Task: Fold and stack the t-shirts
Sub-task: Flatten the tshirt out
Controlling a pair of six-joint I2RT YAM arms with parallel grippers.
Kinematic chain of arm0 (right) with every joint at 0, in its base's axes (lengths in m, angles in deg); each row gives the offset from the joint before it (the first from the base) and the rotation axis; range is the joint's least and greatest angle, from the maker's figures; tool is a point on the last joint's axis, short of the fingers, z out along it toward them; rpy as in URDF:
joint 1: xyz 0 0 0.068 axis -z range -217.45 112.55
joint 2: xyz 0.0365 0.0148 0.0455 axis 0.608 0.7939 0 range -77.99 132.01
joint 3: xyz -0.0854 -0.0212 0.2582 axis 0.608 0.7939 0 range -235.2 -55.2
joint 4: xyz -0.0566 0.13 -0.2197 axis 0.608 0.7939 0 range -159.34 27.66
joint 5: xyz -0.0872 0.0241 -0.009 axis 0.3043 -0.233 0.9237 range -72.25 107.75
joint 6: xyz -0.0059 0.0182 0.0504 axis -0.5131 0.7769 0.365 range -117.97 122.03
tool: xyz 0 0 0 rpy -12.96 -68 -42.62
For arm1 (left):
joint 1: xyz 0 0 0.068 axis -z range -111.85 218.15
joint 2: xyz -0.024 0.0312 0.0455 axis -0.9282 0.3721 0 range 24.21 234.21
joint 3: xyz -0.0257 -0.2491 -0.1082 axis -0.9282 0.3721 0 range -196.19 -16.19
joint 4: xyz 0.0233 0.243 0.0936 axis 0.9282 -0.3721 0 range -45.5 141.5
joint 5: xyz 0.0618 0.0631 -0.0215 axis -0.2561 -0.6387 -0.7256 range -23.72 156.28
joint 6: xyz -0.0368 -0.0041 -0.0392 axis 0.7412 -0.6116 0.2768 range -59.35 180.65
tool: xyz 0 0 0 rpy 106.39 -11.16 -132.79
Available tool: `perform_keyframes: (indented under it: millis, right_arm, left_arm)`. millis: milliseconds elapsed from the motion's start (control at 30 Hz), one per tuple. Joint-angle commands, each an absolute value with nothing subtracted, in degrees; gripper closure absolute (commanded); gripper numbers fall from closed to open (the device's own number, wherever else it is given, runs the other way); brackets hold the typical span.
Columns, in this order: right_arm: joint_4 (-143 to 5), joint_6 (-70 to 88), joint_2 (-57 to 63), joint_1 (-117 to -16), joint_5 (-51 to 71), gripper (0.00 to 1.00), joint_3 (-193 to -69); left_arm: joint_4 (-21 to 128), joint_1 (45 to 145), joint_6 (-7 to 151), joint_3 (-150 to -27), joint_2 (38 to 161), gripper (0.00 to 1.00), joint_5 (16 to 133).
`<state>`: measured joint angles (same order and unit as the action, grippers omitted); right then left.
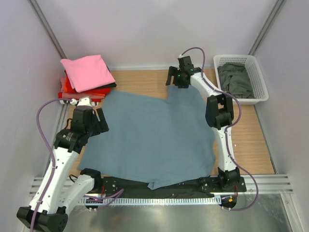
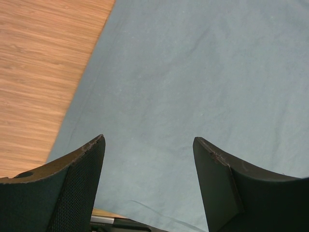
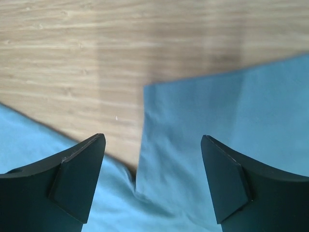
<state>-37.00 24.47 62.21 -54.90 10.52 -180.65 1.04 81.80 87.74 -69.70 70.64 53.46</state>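
far left, back corner: the stack so far. pink shirt (image 1: 88, 71) folded on top, red shirts (image 1: 79, 90) under it, sliver of black shirt (image 1: 110, 85) at the edge. at least four done, by the look of it.

left gripper (image 2: 149, 145): jaws spread, nothing between them. hovers over the left side of the blue shirt (image 1: 149, 135), just inside its edge, with bare worktop (image 2: 38, 72) alongside. the tips are well clear of the cloth.

blue shirt lies open and mostly flat across the middle of the worktop, with a few shallow wrinkles. its near hem runs onto the base rail (image 1: 120, 185) at the front. no fold in it yet.

right gripper (image 3: 153, 140): also spread, holding nothing, at the far right corner of the blue shirt. its wrist view shows a flap of cloth on the right with a wedge of wood between it and the rest. probably a sleeve, can't say for sure.

far right: basket (image 1: 263, 96) with the grey-green shirt (image 1: 235, 79) crumpled inside.

my read: blue shirt is laid out and the first fold is about to start. the next move needs both grippers down on one edge, each pinching a single layer. then lift together and carry across so the crease stays straight. the far-right flap wants flattening first or it will bunch. it's a big shirt, so it likely needs extra folds to match the stack footprint.
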Motion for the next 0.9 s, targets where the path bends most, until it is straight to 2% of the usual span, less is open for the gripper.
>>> perform_keyframes:
  millis: [0,233,333,500,867]
  right_arm:
    - [-41.9,22.5,47.3,-54.8,14.7,0.13,-175.0]
    - [-35.7,23.3,35.0,-54.8,25.8,0.13,-156.9]
    - [-30.9,23.7,31.8,-55.4,29.8,0.13,-149.6]
    - [-31.1,24.4,27.9,-56.5,32.7,0.12,-139.5]
    - [-30.9,23.6,37.0,-57.7,32.2,0.11,-141.8]
  left_arm:
    - [2.8,81.9,88.5,-69.5,69.6,0.26,52.5]
    - [2.9,81.9,88.4,-69.4,69.6,0.26,52.7]
    - [2.9,81.9,88.4,-69.4,70.0,0.26,52.9]
    - [3.0,81.9,88.5,-69.4,70.3,0.26,53.1]
    - [2.7,81.9,88.6,-69.4,70.7,0.26,52.5]
